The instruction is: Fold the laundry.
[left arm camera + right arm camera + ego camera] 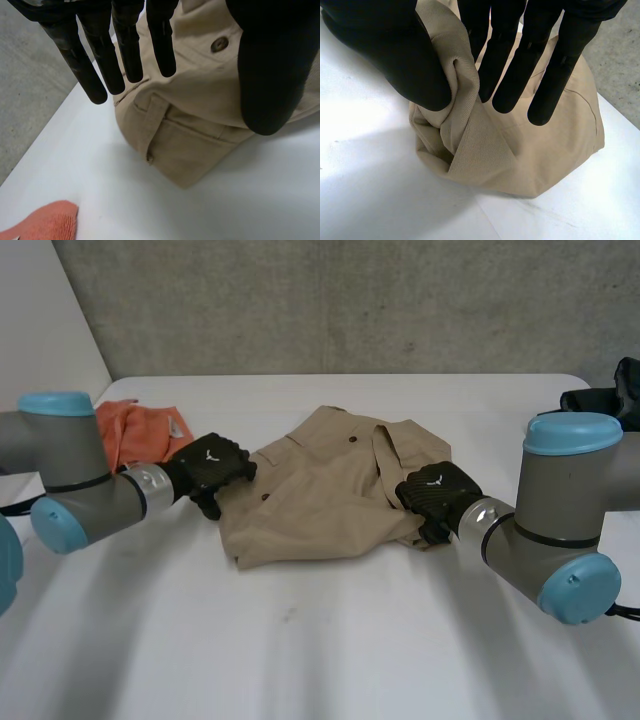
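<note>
Far left: orange cloth (pixel 135 430) is lying bunched on the table (pixel 330 650), close behind the left arm.

Left of centre: left hand (pixel 125 45) is reaching over the left edge of the garment (pixel 320 490), by a buttoned corner. Its fingers and thumb are straight and spread, gripping nothing; I cannot tell whether they are touching the cloth.

Centre: the garment, tan, is lying rumpled and partly doubled over mid-table.

Right of centre: right hand (pixel 390 55) is grasping the garment's right edge, squeezing a raised ridge of cloth between thumb and fingers.

Far right: a dark item (pixel 610 390) is sitting at the table edge, well apart.

Risks, as I am judging them:
- With the left edge unheld, a pull from the right is likely dragging the whole garment across instead of folding it.
- The pinched ridge is looking like several layers; some may slip out, leaving a crooked fold.
- The left hand, working this near the orange cloth, may catch it too.
</note>
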Tool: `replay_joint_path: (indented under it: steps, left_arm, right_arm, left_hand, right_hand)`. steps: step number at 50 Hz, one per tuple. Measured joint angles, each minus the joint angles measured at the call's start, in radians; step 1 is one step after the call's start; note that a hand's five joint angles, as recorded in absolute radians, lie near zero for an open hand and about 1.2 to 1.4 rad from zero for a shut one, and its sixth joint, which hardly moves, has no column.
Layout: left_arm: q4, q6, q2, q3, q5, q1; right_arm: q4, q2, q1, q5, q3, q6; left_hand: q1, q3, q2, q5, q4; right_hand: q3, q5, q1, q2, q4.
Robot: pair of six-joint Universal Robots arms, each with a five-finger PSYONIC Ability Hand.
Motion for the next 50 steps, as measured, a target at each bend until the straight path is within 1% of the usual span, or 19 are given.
replay_joint_path:
  steps: [2,4,6,7,9,11,13,14,15,17,22,27,31,36,39,43,45,47,50]
  left_arm:
    - [-0.001,0.005,-0.017,0.018,-0.022,-0.004]
    - [-0.004,0.012,-0.032,0.041,-0.047,-0.007]
    - [-0.008,0.018,-0.044,0.064,-0.072,-0.009]
    - [-0.009,0.020,-0.049,0.076,-0.085,-0.010]
    - [-0.010,0.022,-0.055,0.095,-0.105,-0.011]
    - [-0.002,0.013,-0.052,0.117,-0.128,-0.016]
    - [0.006,0.006,-0.049,0.128,-0.141,-0.020]
    - [0.028,-0.011,-0.042,0.152,-0.169,-0.026]
    - [0.044,-0.022,-0.037,0.167,-0.187,-0.030]
    - [0.085,-0.049,-0.025,0.202,-0.230,-0.037]
    - [0.254,-0.174,0.027,0.340,-0.375,-0.055]
    - [0.387,-0.350,0.088,0.451,-0.418,-0.087]
    - [0.442,-0.498,0.131,0.485,-0.357,-0.128]
    - [0.451,-0.680,0.184,0.433,-0.210,-0.194]
    - [0.425,-0.744,0.206,0.323,-0.116,-0.220]
    - [0.397,-0.772,0.229,0.157,0.002,-0.238]
    - [0.392,-0.757,0.235,0.063,0.066,-0.246]
    - [0.392,-0.711,0.234,-0.032,0.123,-0.250]
    - [0.391,-0.635,0.237,-0.125,0.156,-0.247]
  right_arm:
    - [0.000,-0.001,0.000,0.000,0.000,0.001]
    - [-0.001,-0.003,0.001,-0.001,0.001,0.002]
    - [-0.004,-0.005,0.001,-0.001,0.001,0.004]
    - [-0.006,-0.006,0.002,-0.001,0.002,0.005]
    - [-0.011,-0.011,0.003,-0.001,0.003,0.009]
    - [-0.023,-0.023,0.004,-0.002,0.009,0.020]
    - [-0.030,-0.029,0.004,-0.002,0.012,0.027]
    - [-0.046,-0.044,0.005,-0.002,0.019,0.042]
    - [-0.054,-0.052,0.005,-0.002,0.023,0.050]
    - [-0.072,-0.070,0.004,-0.002,0.031,0.069]
    - [-0.107,-0.117,-0.009,0.004,0.047,0.124]
    - [-0.124,-0.144,-0.028,0.021,0.049,0.163]
    - [-0.130,-0.153,-0.045,0.042,0.045,0.181]
    - [-0.131,-0.153,-0.072,0.069,0.033,0.186]
    - [-0.130,-0.149,-0.089,0.075,0.024,0.183]
    - [-0.128,-0.143,-0.113,0.075,0.011,0.176]
    - [-0.127,-0.140,-0.124,0.069,0.005,0.170]
    - [-0.125,-0.137,-0.131,0.056,0.001,0.160]
    - [-0.121,-0.135,-0.136,0.028,-0.002,0.135]
  left_hand:
    - [0.006,0.008,0.010,0.009,0.010]
    - [0.319,0.291,0.293,0.273,0.292]
    - [0.391,0.376,0.377,0.351,0.379]
    - [0.538,0.599,0.600,0.564,0.606]
    - [0.568,0.656,0.644,0.615,0.667]
    - [0.568,0.670,0.647,0.618,0.677]
    - [0.568,0.670,0.647,0.618,0.677]
    - [0.568,0.672,0.647,0.618,0.677]
    - [0.569,0.672,0.647,0.618,0.677]
    - [0.576,0.672,0.647,0.618,0.678]
    - [0.593,0.672,0.647,0.618,0.678]
    - [0.598,0.672,0.647,0.618,0.678]
    - [0.598,0.672,0.656,0.630,0.678]
    - [0.598,0.682,0.661,0.631,0.678]
    - [0.598,0.683,0.661,0.631,0.678]
    - [0.598,0.683,0.661,0.631,0.678]
    - [0.392,0.474,0.453,0.446,0.492]
    - [-0.031,0.102,0.073,0.067,0.105]
    - [-0.174,-0.130,-0.137,-0.159,-0.147]
  right_hand:
    - [0.000,0.000,0.000,0.000,0.000]
    - [0.000,0.000,0.000,0.000,0.000]
    - [0.000,0.000,0.000,0.000,0.000]
    - [0.000,0.000,0.000,0.000,0.000]
    - [-0.050,-0.049,-0.046,-0.049,-0.049]
    - [-0.365,-0.369,-0.361,-0.376,-0.360]
    - [-0.527,-0.541,-0.548,-0.545,-0.522]
    - [-0.772,-0.770,-0.763,-0.793,-0.751]
    - [-0.875,-0.872,-0.848,-0.886,-0.878]
    - [-0.966,-0.940,-0.903,-0.964,-0.970]
    - [-0.979,-0.942,-0.903,-0.972,-0.987]
    - [-0.979,-0.942,-0.903,-0.972,-0.987]
    - [-0.979,-0.942,-0.903,-0.972,-0.987]
    - [-0.979,-0.942,-0.903,-0.972,-0.987]
    - [-0.979,-0.942,-0.903,-0.972,-0.987]
    - [-0.979,-0.942,-0.903,-0.972,-0.987]
    - [-0.979,-0.942,-0.903,-0.972,-0.987]
    - [-0.979,-0.942,-0.903,-0.972,-0.987]
    - [-0.979,-0.942,-0.903,-0.972,-0.987]
